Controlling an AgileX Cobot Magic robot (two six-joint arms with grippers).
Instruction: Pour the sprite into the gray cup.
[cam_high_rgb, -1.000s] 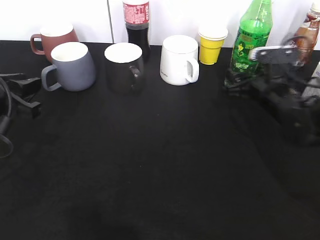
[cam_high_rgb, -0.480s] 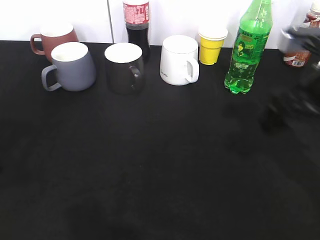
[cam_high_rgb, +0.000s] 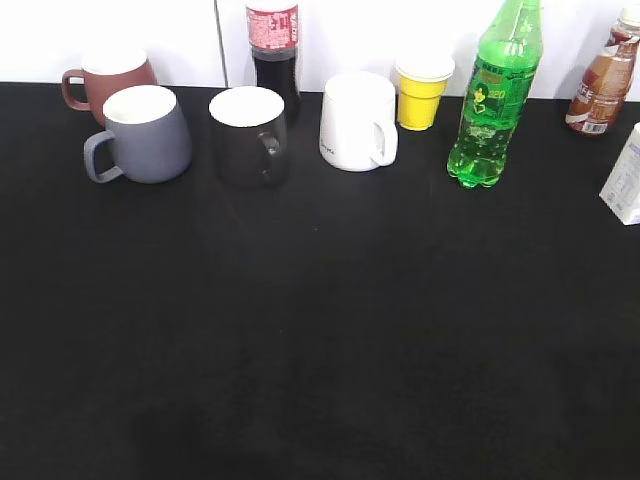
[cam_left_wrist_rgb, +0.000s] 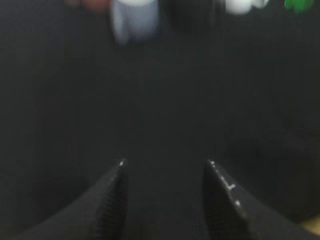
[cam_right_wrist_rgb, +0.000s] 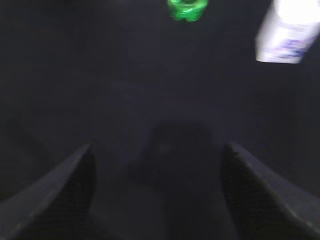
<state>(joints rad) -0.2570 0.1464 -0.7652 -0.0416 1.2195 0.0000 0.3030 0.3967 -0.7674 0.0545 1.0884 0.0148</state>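
Black table (cam_high_rgb: 320, 330) bare in front, drinks lined along back so arms approach head-on. Sprite (cam_high_rgb: 497, 95) upright, far ahead of right gripper (cam_right_wrist_rgb: 157, 165), fingers wide apart, empty. Gray cup (cam_high_rgb: 145, 132) upright, mouth up for pouring, far ahead of left gripper (cam_left_wrist_rgb: 165, 175), parted, empty.

The sprite (cam_high_rgb: 496, 98) is seen as bright translucent green with a green-and-yellow label. The gray cup (cam_high_rgb: 142, 133) is coloured matte blue-gray outside and white inside. A black mug (cam_high_rgb: 249, 135), a white mug (cam_high_rgb: 358, 120), a reddish-brown mug (cam_high_rgb: 104, 77) and a yellow cup (cam_high_rgb: 423, 91) are set on a black table (cam_high_rgb: 320, 340).
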